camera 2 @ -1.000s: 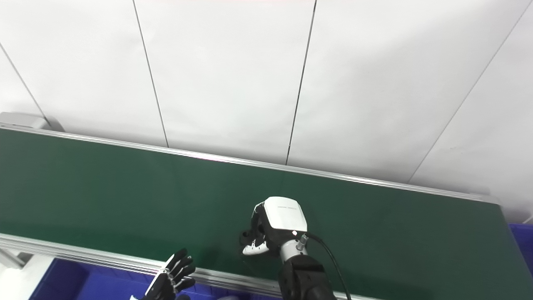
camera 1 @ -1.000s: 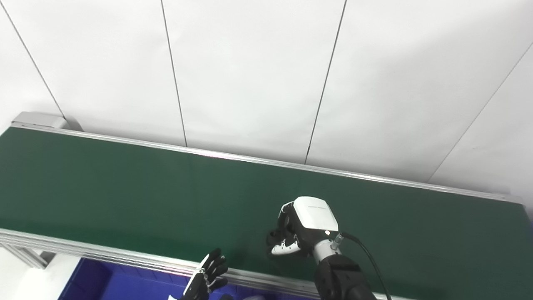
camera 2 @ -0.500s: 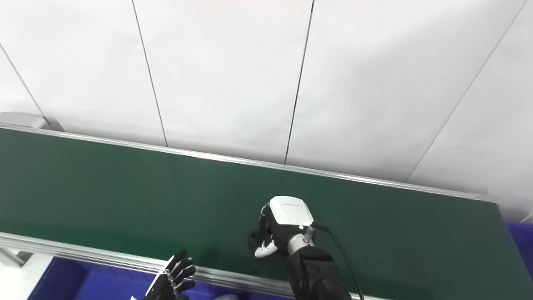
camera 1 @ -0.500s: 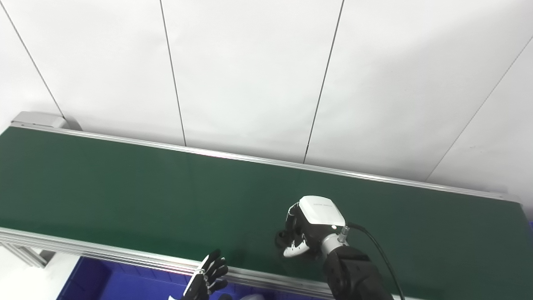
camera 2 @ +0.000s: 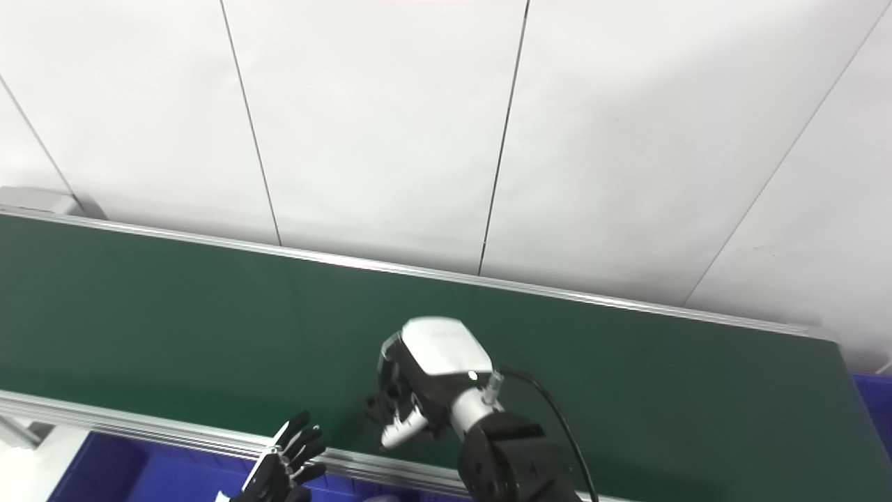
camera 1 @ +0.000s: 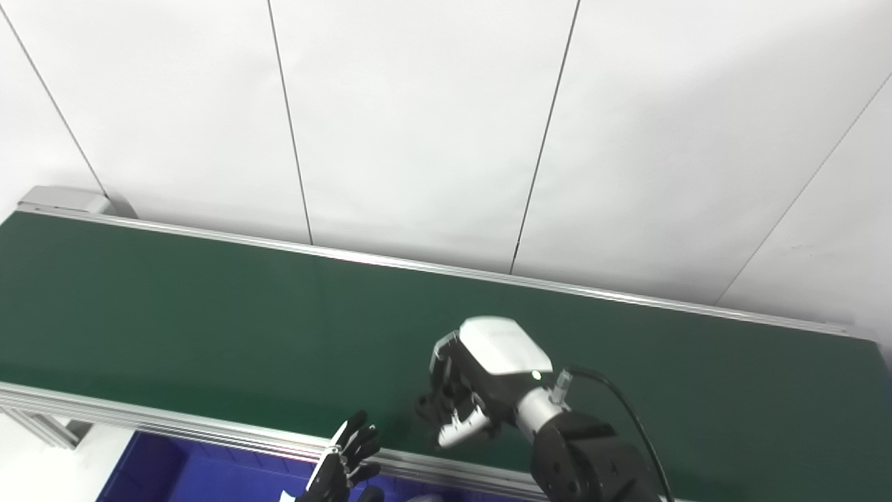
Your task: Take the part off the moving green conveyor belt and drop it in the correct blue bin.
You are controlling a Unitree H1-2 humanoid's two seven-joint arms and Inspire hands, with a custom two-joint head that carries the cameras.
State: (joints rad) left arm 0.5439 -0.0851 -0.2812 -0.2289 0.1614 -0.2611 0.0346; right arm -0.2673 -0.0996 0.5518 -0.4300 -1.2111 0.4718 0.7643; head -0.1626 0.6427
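1. Right hand point(camera 1: 481, 390): the fingers are curled tightly under the white back plate, over the dark green conveyor belt point(camera 1: 209, 314). Compared with half a second ago, the hand has moved left and towards the near aluminium rail point(camera 1: 209, 432), and it appears lifted off the belt surface with the wrist rolled.
2. Grip state: the curled fingers look closed around something small and dark, but the hand hides it. Whether a part is actually held cannot be told from either view.
3. Part location: no loose part is visible anywhere on the belt. Judgement: the part is most likely enclosed in the right hand, since the fist is closed and is travelling away from the belt.
4. Left hand point(camera 2: 282, 474): it sits at the bottom edge, near side of the rail, with black fingers spread apart and holding nothing. Its position is almost unchanged over the last second.
5. Blue plastic bin point(camera 1: 181, 474): it lies below the near rail, to the left of the right hand. A second blue bin edge point(camera 2: 874, 397) shows at the far right.
6. Task meaning: the pick phase appears complete, and the carry towards the near bin has begun. Release remains to be done.
7. Risk: a small part in a closed fist may slip while crossing the rail.
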